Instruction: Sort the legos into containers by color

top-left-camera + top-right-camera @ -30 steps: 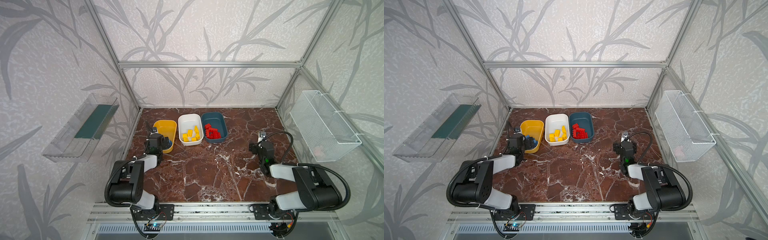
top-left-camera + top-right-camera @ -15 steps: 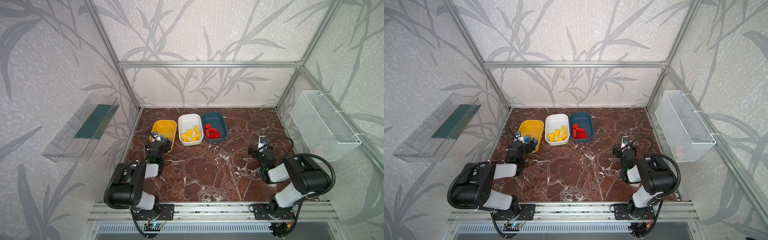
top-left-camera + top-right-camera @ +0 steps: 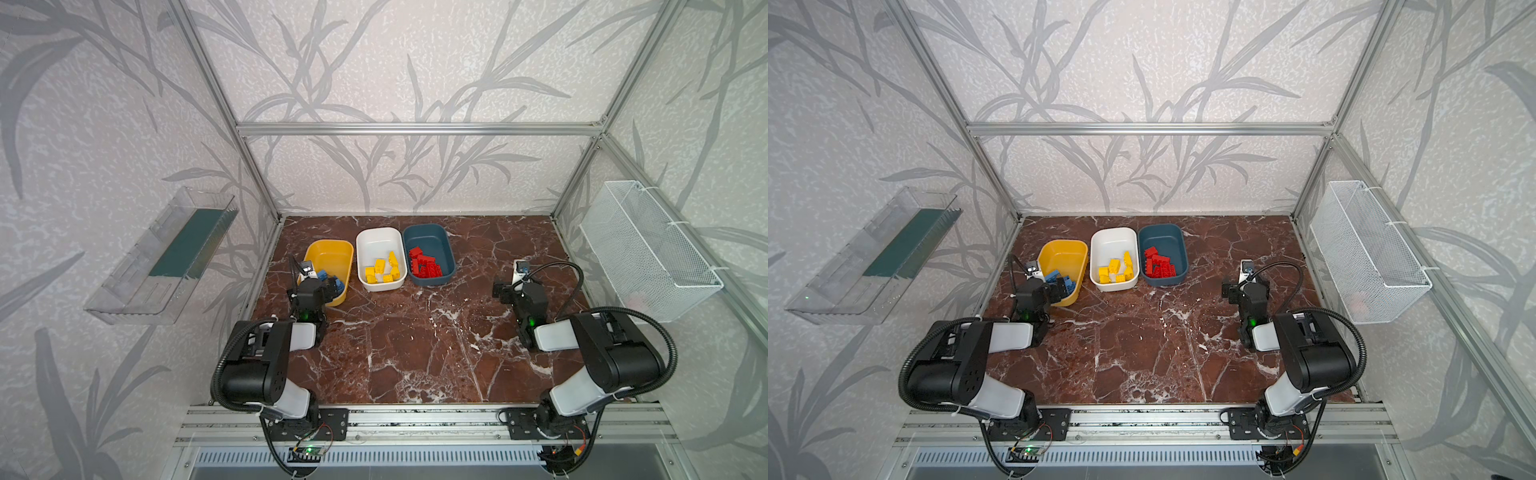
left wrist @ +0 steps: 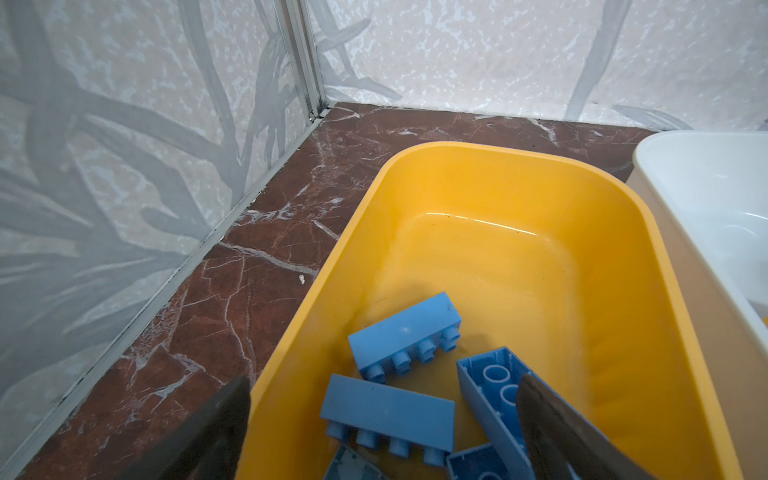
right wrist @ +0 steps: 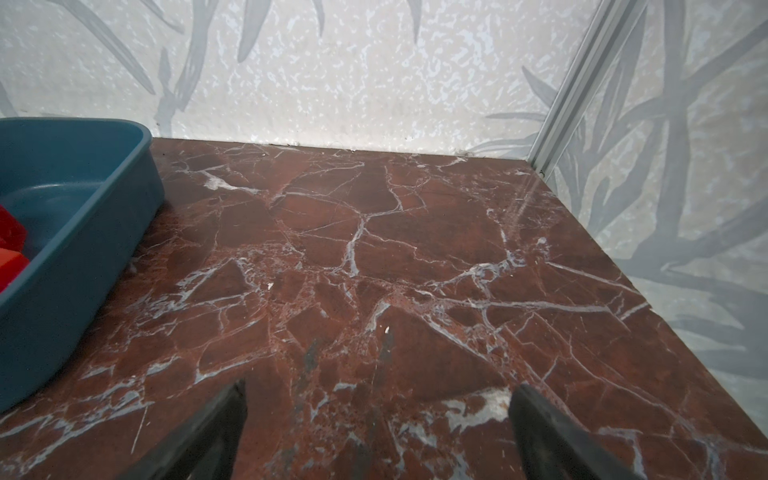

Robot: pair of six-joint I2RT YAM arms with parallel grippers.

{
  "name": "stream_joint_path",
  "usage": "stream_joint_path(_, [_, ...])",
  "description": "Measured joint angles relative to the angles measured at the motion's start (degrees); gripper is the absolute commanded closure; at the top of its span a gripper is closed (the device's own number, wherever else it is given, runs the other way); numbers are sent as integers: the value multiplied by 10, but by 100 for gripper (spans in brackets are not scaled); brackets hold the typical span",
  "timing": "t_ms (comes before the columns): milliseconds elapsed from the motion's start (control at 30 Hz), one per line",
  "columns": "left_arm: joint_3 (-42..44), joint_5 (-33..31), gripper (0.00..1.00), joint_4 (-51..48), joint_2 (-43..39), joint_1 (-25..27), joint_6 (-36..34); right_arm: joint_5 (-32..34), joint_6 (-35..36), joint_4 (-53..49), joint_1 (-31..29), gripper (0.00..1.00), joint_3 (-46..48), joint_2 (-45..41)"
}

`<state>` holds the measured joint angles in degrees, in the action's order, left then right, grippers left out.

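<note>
The blue bricks lie jumbled at the near end of the yellow tub, some on their sides and one with its hollow underside up. I count at least four, maybe five. They look light, hard and stiff, with slick flat sides, so I'd take one across its two long faces rather than over the studs; nothing about them seems fragile.

In the white tub, just right of the yellow one, sit about six yellow bricks. In the dark teal tub, right again, about six red bricks are packed too tightly for a sure count. That makes three tubs in a row at the far left of the marble worktop, each holding one colour, and I see no brick loose on the stone, so the sorting looks finished.

The left gripper hangs at the yellow tub's near wall, jaws wide apart and empty. The right gripper sits low over bare worktop, well to the right of the teal tub, jaws also spread and holding nothing.

One clear tray hangs on the left wall, one wire basket on the right.
</note>
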<state>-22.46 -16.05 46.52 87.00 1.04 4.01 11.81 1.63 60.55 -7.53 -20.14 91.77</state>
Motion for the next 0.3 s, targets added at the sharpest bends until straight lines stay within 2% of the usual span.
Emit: stream_joint_path(300, [0,1,1,-3,0,0,1,-35,8,-45,1,1,-4,-1])
